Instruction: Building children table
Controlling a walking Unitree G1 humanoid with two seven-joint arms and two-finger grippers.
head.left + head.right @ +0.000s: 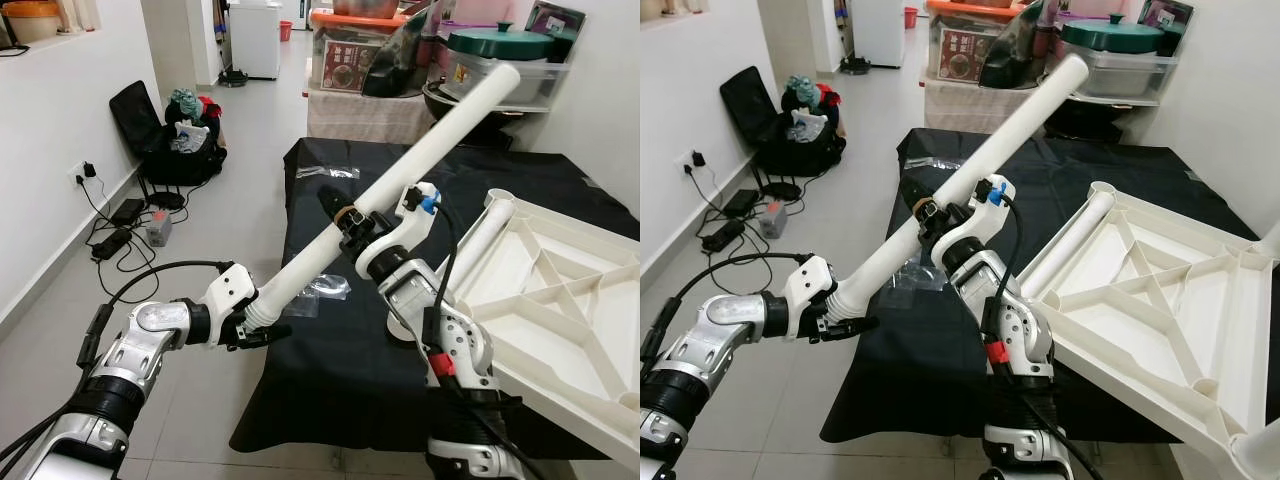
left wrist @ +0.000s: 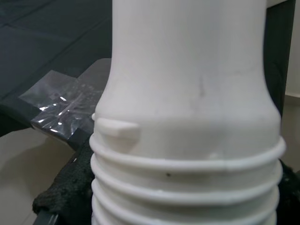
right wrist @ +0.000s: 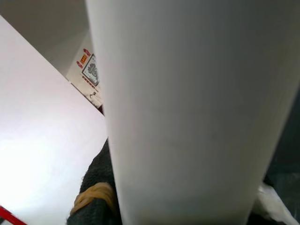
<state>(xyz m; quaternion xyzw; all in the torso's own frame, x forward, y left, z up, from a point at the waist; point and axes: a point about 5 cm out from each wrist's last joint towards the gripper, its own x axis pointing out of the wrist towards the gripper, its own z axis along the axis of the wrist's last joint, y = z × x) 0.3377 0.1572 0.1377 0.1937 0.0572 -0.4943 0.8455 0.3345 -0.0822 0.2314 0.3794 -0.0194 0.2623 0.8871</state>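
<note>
Mid-frame, the left gripper [image 1: 258, 328] clamps the threaded end of a white table leg [image 1: 400, 180], the right gripper [image 1: 352, 222] its middle; stiff, smooth, likely light plastic

A black cloth [image 1: 330, 370] covers the low surface, with a clear plastic bag [image 1: 327, 171] lying at its far end. On the left floor sit a black bag [image 1: 165, 140] stuffed with clothes and cables [image 1: 120, 235]; far off stand storage boxes [image 1: 350, 45].
</note>
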